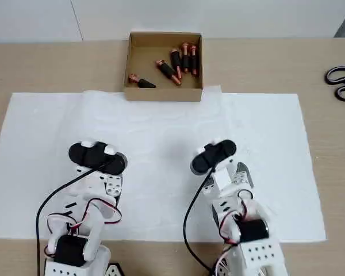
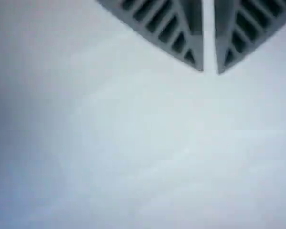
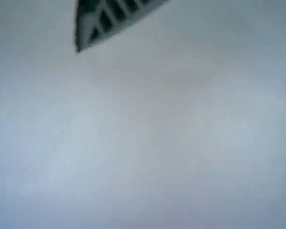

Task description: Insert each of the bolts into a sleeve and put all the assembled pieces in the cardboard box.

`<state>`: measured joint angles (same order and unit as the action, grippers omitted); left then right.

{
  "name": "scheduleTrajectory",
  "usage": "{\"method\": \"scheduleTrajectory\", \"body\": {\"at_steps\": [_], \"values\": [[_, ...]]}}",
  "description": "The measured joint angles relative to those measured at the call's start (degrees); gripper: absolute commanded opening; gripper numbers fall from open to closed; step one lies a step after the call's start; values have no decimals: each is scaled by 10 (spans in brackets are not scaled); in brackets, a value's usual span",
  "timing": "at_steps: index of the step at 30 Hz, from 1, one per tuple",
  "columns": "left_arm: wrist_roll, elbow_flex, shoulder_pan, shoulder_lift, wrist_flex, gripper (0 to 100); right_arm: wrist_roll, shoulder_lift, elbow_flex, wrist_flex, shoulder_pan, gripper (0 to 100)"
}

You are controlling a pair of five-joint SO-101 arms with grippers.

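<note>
Nearest me, both arms sit folded back along the near edge of the worktop, over a white sheet. The left gripper hangs just above the sheet with its fingers drawn almost together and nothing between them. I cannot tell the state of the right gripper.

The cardboard box stands at the middle of the far edge, its near wall meeting the sheet's far border. Five assembled pieces lie inside it, and I see no loose bolt or sleeve on the sheet, so I judge the job essentially done. Scissors lie by the right edge.

My worry is a careless move. A gripper catching the sheet could tug the light box, and a jolt might shake a bolt out of its sleeve.
</note>
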<state>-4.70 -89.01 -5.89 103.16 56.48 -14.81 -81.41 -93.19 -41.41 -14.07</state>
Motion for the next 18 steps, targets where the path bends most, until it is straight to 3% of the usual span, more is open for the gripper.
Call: {"method": "scheduleTrajectory", "body": {"at_steps": [5,8,18], "values": [[0,0,0,0,28,6,-4,-179,-31,-99,0,0],[0,-1,0,0,28,6,-4,-204,-30,-120,0,43],[0,-48,0,0,33,6,-4,-204,-29,-166,0,4]]}}
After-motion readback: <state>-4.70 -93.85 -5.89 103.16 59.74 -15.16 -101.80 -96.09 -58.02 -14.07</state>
